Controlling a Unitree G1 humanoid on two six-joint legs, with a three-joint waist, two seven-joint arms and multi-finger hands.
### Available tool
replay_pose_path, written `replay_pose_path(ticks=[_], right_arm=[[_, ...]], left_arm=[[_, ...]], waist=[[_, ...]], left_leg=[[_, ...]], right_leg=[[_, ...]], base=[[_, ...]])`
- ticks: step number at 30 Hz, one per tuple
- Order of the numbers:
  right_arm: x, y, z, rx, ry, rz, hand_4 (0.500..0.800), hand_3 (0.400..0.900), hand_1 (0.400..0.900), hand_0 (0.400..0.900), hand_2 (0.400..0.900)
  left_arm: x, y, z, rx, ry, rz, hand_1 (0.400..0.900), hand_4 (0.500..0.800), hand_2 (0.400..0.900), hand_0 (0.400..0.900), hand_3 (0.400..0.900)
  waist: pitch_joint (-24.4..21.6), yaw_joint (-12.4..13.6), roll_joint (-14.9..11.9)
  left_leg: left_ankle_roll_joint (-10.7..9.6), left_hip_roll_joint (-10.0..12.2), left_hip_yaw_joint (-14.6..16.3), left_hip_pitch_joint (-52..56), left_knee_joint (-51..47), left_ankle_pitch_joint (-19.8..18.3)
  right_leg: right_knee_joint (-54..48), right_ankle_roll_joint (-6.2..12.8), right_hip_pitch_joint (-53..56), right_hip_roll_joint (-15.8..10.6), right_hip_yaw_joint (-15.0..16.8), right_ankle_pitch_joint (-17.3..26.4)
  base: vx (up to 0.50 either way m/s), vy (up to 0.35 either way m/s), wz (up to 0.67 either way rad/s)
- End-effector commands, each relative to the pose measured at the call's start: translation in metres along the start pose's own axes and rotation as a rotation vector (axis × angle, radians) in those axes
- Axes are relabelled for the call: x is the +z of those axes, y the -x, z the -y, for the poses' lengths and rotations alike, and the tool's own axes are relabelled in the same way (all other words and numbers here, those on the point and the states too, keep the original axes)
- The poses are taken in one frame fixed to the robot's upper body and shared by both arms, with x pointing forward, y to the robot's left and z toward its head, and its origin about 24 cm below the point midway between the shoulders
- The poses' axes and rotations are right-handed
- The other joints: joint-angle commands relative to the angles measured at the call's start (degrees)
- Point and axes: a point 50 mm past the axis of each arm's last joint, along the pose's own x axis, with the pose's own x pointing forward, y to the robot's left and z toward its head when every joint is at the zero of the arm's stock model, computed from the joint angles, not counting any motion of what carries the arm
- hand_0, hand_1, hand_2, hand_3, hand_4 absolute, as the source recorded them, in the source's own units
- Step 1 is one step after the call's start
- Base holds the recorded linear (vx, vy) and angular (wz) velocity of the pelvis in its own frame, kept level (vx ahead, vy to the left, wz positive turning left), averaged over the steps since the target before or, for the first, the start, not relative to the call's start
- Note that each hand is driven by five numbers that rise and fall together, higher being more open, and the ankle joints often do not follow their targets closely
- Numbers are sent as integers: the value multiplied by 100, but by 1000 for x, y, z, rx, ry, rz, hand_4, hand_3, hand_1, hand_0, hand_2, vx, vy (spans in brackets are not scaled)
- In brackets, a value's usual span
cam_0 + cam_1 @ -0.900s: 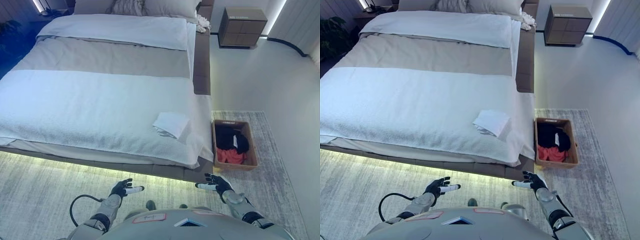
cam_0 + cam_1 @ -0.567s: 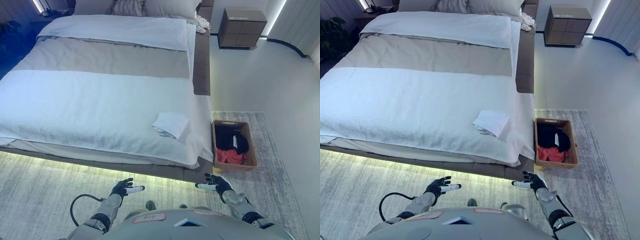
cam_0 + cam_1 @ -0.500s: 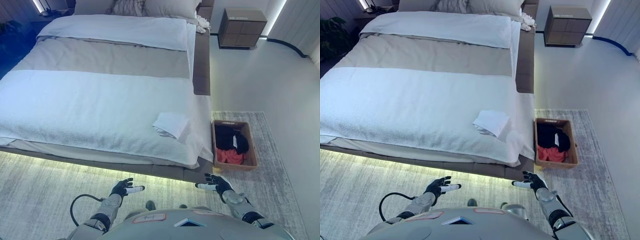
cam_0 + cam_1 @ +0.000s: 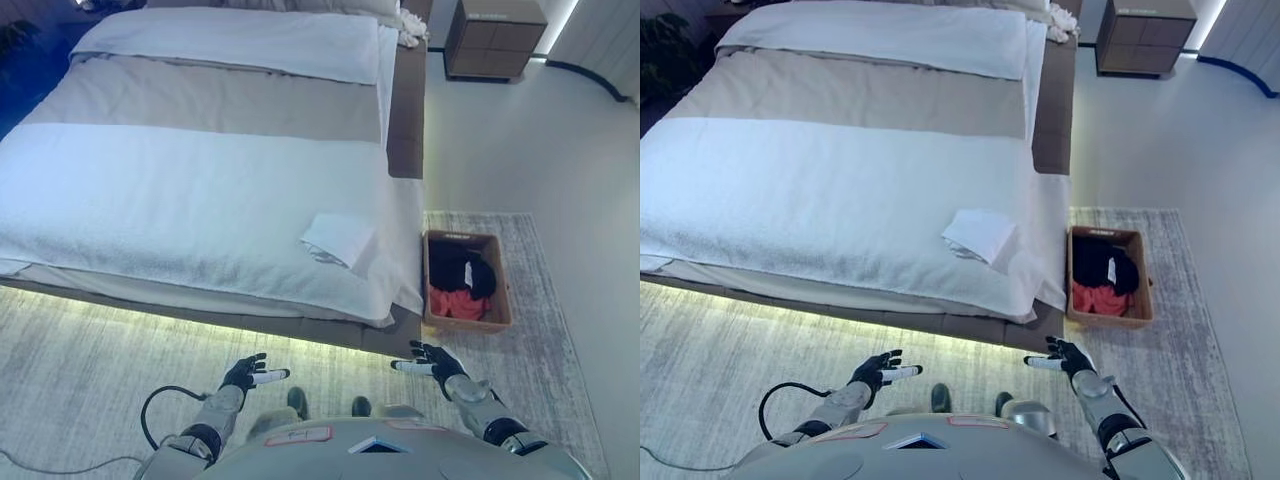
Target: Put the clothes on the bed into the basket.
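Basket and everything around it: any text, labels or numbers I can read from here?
None readable.
Basket: a dark strip on its far rim may carry print, too small to read.
Black garment in the basket: a small white tag, blank at this size.
Nightstand: no legible marking.

A brown nightstand (image 4: 495,36) sits at the far right — on bare pale floor (image 4: 500,140). A grey rug (image 4: 720,340) covers the near floor.
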Motion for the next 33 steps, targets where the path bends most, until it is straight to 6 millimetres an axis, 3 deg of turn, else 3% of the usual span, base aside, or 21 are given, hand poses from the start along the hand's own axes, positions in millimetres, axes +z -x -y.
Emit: replay_pose_path(ticks=[1, 3, 5, 9, 11, 12, 13, 14, 15, 16, 18, 19, 20, 23, 24, 25, 26, 28, 30, 31, 33], right_arm=[[43, -5, 12, -37, 15, 164, 800, 900, 900, 900, 900], [45, -5, 15, -46, 15, 170, 800, 900, 900, 900, 900], [51, -5, 22, -73, 12, 191, 800, 900, 900, 900, 900], [57, -5, 28, -101, 1, 207, 800, 900, 900, 900, 900], [63, -5, 30, -108, -2, 227, 800, 900, 900, 900, 900], [70, -5, 31, -118, 6, 249, 800, 900, 900, 900, 900], [70, -5, 31, -118, 6, 249, 800, 900, 900, 900, 900], [79, -5, 35, -132, 17, 273, 800, 900, 900, 900, 900], [79, -5, 35, -132, 17, 273, 800, 900, 900, 900, 900], [90, -4, 38, -147, 23, 305, 800, 900, 900, 900, 900], [98, -4, 37, -147, 28, 329, 800, 900, 900, 900, 900], [104, -4, 36, -140, 40, 348, 800, 900, 900, 900, 900], [109, -3, 32, -123, 45, 368, 800, 900, 900, 900, 900], [111, -3, 27, -110, 40, 382, 800, 900, 900, 900, 900], [106, -4, 23, -102, 19, 359, 800, 900, 900, 900, 900], [106, -4, 23, -102, 19, 359, 800, 900, 900, 900, 900], [100, -6, 14, -73, 17, 336, 800, 900, 900, 900, 900], [100, -6, 11, -61, 16, 338, 800, 900, 900, 900, 900], [109, -5, 8, -58, 27, 368, 800, 900, 900, 900, 900], [109, -5, 8, -58, 27, 368, 800, 900, 900, 900, 900], [122, -3, 6, -73, 72, 415, 800, 900, 900, 900, 900]], left_arm=[[41, -5, -13, 54, 19, 140, 900, 800, 900, 900, 900], [45, -5, -12, 54, 20, 152, 900, 800, 900, 900, 900], [55, -5, -13, 64, 54, 192, 900, 800, 900, 900, 900], [61, -5, -14, 77, 102, 211, 900, 800, 900, 900, 900], [62, -5, -16, 89, 127, 214, 900, 800, 900, 900, 900], [66, -5, -16, 102, 129, 225, 900, 800, 900, 900, 900], [66, -5, -16, 102, 129, 225, 900, 800, 900, 900, 900], [71, -5, -14, 103, 120, 246, 900, 800, 900, 900, 900], [71, -5, -14, 103, 120, 246, 900, 800, 900, 900, 900], [78, -5, -13, 108, 124, 268, 900, 800, 900, 900, 900], [79, -5, -13, 114, 127, 271, 900, 800, 900, 900, 900], [79, -5, -14, 125, 133, 265, 900, 800, 900, 900, 900], [75, -5, -15, 133, 146, 254, 900, 800, 900, 900, 900], [77, -5, -22, 154, 154, 255, 900, 800, 900, 900, 900], [80, -5, -25, 155, 134, 261, 900, 800, 900, 900, 900], [80, -5, -25, 155, 134, 261, 900, 800, 900, 900, 900], [83, -4, -31, 158, 92, 272, 900, 800, 900, 900, 900], [86, -3, -33, 155, 79, 285, 900, 800, 900, 900, 900], [95, -1, -45, 178, 72, 310, 900, 800, 900, 900, 900], [95, -1, -45, 178, 72, 310, 900, 800, 900, 900, 900], [95, -1, -51, 199, 57, 300, 900, 800, 900, 900, 900]], waist=[[3, 146, -453], [88, 157, -448], [382, 233, -442], [514, 265, -405], [527, 294, -413], [531, 357, -368], [541, 362, -374], [529, 393, -282], [541, 398, -291], [554, 432, -216], [540, 453, -190], [483, 499, -177], [400, 559, -209], [249, 591, -273], [55, 641, -473], [45, 643, -465], [-95, 661, -643], [-140, 678, -713], [36, 666, -808], [36, 667, -810], [205, 632, -862]], left_leg=[[-71, -46, -20, -201, 759, -624], [-93, -101, -43, -393, 1179, -690], [-113, -155, -122, -952, 2331, -474], [-87, -214, -154, -1368, 2499, -257], [-40, -283, -82, -1602, 2151, -313], [-53, -240, -140, -1666, 1443, -19], [-53, -244, -134, -1643, 1421, -10], [-101, -123, -164, -1737, 538, 374], [-100, -129, -155, -1705, 506, 388], [-213, -19, -96, -1877, -106, 602], [-283, 66, 25, -1981, -309, 691], [-363, 222, 269, -2065, -309, 852], [-271, 252, 363, -1915, -309, 791], [-242, 186, 506, -1842, -270, 1102], [-83, 34, 562, -1780, -65, 935], [-84, 43, 559, -1794, -61, 937], [118, -67, 604, -1693, 87, 700], [216, -129, 625, -1680, 132, 585], [532, -328, 642, -1430, 153, 249], [533, -330, 644, -1431, 153, 249], [638, -488, 630, -1017, -45, 42]], right_leg=[[145, 37, -165, -218, 256, -91], [161, 22, -162, -231, 262, -97], [195, -84, -31, -234, 225, -142], [171, -110, 124, -228, 126, -212], [137, -84, 172, -229, 117, -232], [105, -57, 225, -157, 152, -255], [104, -56, 237, -163, 156, -255], [47, -16, 320, -80, 169, -318], [44, -15, 337, -89, 174, -320], [14, 35, 425, -61, 227, -385], [-9, 74, 524, -43, 310, -438], [-17, 119, 724, -59, 474, -515], [-10, 162, 873, -130, 598, -617], [102, 217, 1055, -318, 557, -799], [474, 348, 1049, -592, 516, -824], [477, 346, 1034, -583, 519, -820], [1191, 488, 794, -747, 567, -542], [1748, 546, 505, -811, 594, -299], [3691, 616, -479, -982, 450, 824], [3695, 617, -482, -984, 452, 821], [4248, 670, -801, -1388, -22, 938]], base=[[-22, -71, -4], [-43, -69, -2], [-33, -68, 0], [51, -21, 4], [147, 31, -3], [123, 39, -11], [280, 114, -17], [161, 74, -8], [322, 158, -20], [165, 83, -14], [311, 150, -40], [515, 254, -82], [407, 206, -68], [470, 260, -23], [536, 255, -12], [693, 316, -17], [426, 226, -1], [322, 211, 0], [211, 260, -9], [251, 267, -5], [266, 214, 1]])
